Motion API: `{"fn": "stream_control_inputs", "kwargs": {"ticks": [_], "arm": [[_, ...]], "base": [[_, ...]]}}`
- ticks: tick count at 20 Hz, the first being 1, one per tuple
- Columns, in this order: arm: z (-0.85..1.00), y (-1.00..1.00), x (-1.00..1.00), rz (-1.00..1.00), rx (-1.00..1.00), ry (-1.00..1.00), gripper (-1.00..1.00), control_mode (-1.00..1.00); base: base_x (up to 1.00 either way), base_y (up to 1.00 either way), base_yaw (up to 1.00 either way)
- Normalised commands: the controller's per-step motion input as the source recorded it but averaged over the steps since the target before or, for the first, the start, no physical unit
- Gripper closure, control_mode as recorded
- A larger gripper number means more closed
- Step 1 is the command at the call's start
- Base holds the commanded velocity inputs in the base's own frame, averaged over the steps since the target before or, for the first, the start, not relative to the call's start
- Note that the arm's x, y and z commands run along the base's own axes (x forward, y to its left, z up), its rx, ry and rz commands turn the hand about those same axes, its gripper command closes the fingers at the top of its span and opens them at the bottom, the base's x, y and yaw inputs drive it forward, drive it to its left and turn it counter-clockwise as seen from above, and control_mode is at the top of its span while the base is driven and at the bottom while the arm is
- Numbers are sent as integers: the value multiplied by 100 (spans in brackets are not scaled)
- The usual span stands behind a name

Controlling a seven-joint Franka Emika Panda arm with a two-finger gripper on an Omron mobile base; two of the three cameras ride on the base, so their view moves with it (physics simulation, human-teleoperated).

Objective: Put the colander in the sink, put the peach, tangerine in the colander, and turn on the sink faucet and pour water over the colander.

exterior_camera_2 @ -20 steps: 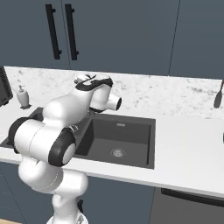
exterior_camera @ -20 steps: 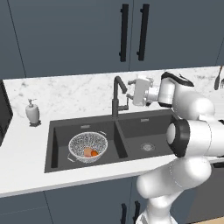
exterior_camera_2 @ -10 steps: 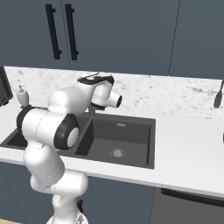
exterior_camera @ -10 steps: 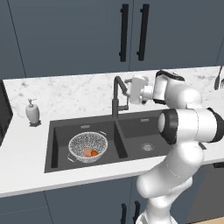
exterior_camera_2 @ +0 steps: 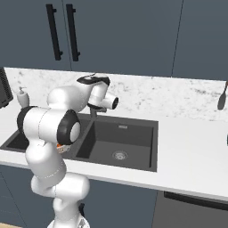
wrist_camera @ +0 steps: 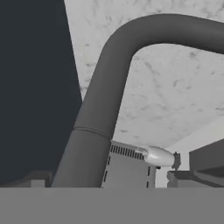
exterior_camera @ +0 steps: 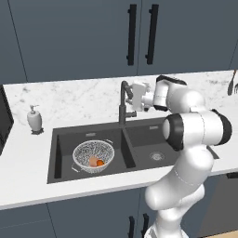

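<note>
Left base view: the dark double-basin sink (exterior_camera: pixel 135 153) is set into a pale marble counter (exterior_camera: pixel 79 100) under dark cabinets. The colander (exterior_camera: pixel 93 156) sits in the left basin, its rim near the divider and a strip of bare basin floor on its left. In it lie the peach (exterior_camera: pixel 93 161) and, just beside it on the right, the tangerine (exterior_camera: pixel 100 163). The right basin holds nothing but its drain, with open room there. The sink faucet (exterior_camera: pixel 123 103) rises behind the divider, and the gripper (exterior_camera: pixel 134 96) sits right up against its arch on the right side, jaws spread wide, nothing pinched. A white soap dispenser (exterior_camera: pixel 33 119) stands on the counter well left of the sink. Right base view: the arm's white bulk covers the left basin; the right basin shows clear, with a broad free counter to its right. A dark utensil (exterior_camera_2: pixel 221 99) leans at the far right edge. Hand view: the faucet's dark curved neck (wrist_camera: pixel 109 87) passes very close across the frame, marble wall behind; the white soap dispenser shows low on the right.
</note>
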Motion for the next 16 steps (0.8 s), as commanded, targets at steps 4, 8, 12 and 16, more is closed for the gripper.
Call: {"fn": "stream_control_inputs", "kwargs": {"ticks": [4, 8, 12, 16], "arm": [[-15, 34, 77, 0, -3, 3, -100, -100], [-6, 31, 76, 0, -1, 0, -100, -100], [-3, 55, 75, -1, -4, 0, -100, -100], [-10, 62, 76, -4, -6, 0, -100, -100]], "base": [[0, 0, 0], [0, 0, 0], [0, 0, 0], [0, 0, 0]]}}
